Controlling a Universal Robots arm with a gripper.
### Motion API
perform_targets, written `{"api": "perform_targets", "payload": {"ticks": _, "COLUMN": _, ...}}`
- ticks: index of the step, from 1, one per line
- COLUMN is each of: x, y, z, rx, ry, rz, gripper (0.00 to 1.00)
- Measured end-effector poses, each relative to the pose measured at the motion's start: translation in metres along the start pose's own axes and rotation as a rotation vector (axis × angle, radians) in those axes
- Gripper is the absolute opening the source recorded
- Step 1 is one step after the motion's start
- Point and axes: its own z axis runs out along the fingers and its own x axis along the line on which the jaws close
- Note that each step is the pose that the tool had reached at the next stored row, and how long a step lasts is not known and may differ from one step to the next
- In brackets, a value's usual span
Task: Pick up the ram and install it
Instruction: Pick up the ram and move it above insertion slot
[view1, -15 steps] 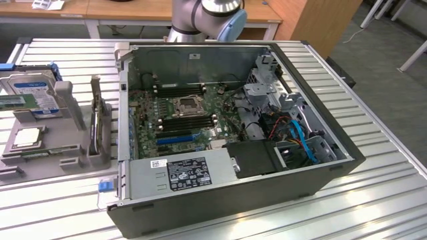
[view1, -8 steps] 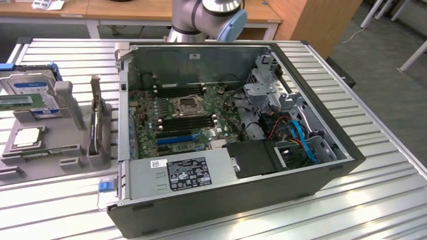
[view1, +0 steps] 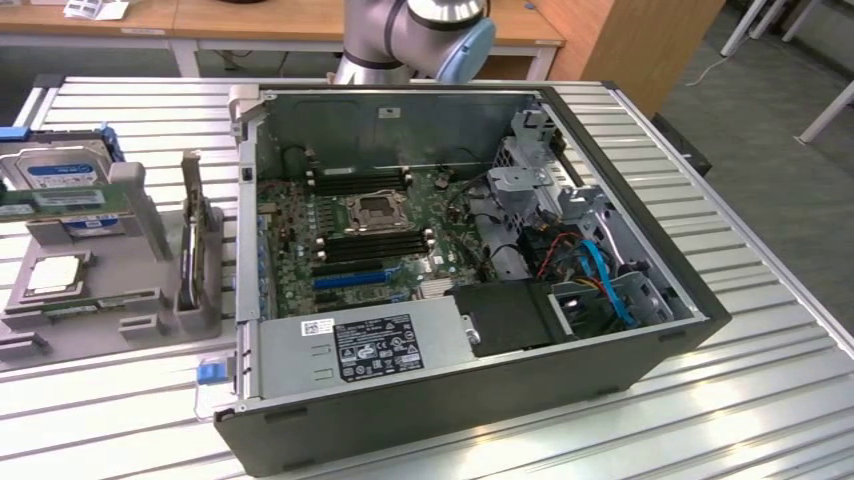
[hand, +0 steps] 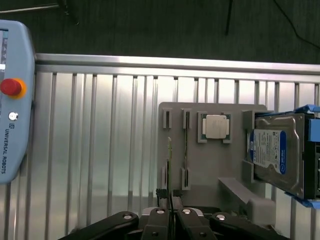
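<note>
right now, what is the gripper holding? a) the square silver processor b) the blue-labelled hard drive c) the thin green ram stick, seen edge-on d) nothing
c: in the wrist view the gripper is closed on the ram, a thin stick seen edge-on, reaching out from between its fingers.

A ribbed silver metal table (hand: 100, 150) spreads below the fingers (hand: 157, 225), catching bright glare. Beyond them, past the table's rail, lies dark floor (hand: 150, 30). The exterior view shows wooden desks (view1: 254, 20) and grey flooring (view1: 761, 110).
</note>
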Motion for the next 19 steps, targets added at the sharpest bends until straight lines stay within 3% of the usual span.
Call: {"api": "perform_targets", "payload": {"ticks": 19, "x": 0.001, "y": -0.0733, "z": -0.0023, "rx": 0.0003, "ry": -0.0003, "rz": -0.012, "gripper": 0.12}}
